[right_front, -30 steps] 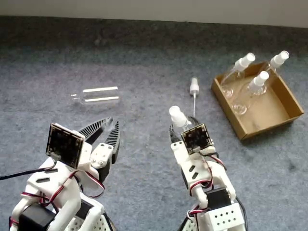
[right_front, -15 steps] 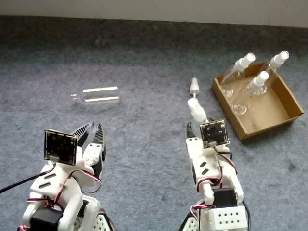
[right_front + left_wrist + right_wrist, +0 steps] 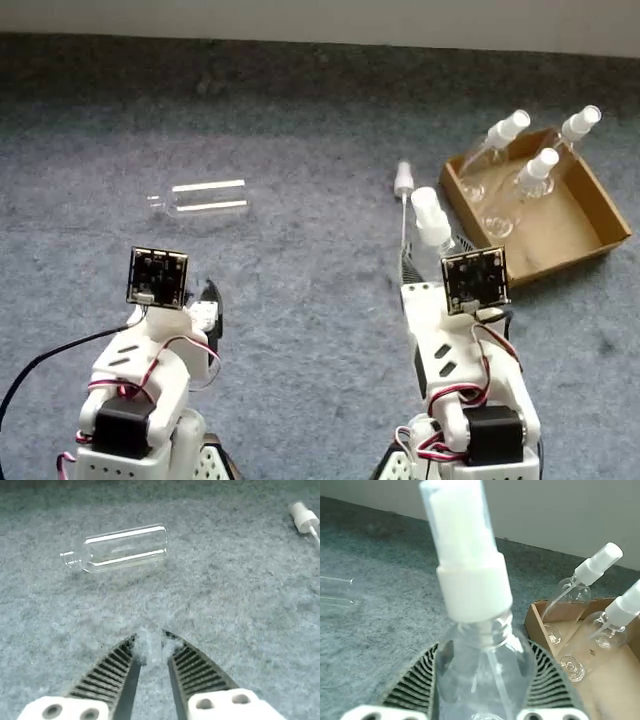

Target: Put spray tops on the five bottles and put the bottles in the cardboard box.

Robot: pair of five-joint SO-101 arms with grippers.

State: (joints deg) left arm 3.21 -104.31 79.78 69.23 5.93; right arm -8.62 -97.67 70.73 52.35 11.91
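My right gripper (image 3: 430, 258) is shut on a clear bottle (image 3: 434, 222) with a white spray top, held upright just left of the cardboard box (image 3: 575, 225). The right wrist view has the held bottle (image 3: 480, 665) between the ribbed fingers (image 3: 412, 682). Three topped bottles (image 3: 520, 180) lean in the box (image 3: 540, 625). A loose spray top (image 3: 403, 180) lies on the carpet beside the held bottle. An empty bottle (image 3: 205, 196) without a top lies on its side at the left. My left gripper (image 3: 150, 639) hangs low near that bottle (image 3: 122, 547), shut and holding nothing.
Grey carpet covers the table, with a pale wall along the far edge. The loose spray top (image 3: 304, 517) also appears at the left wrist view's edge. Open carpet lies between the two arms and in front of the box.
My right gripper carried the topped bottle away from the arm's base and right, closer to the box. My left arm drew back toward its base and its jaws stayed shut.
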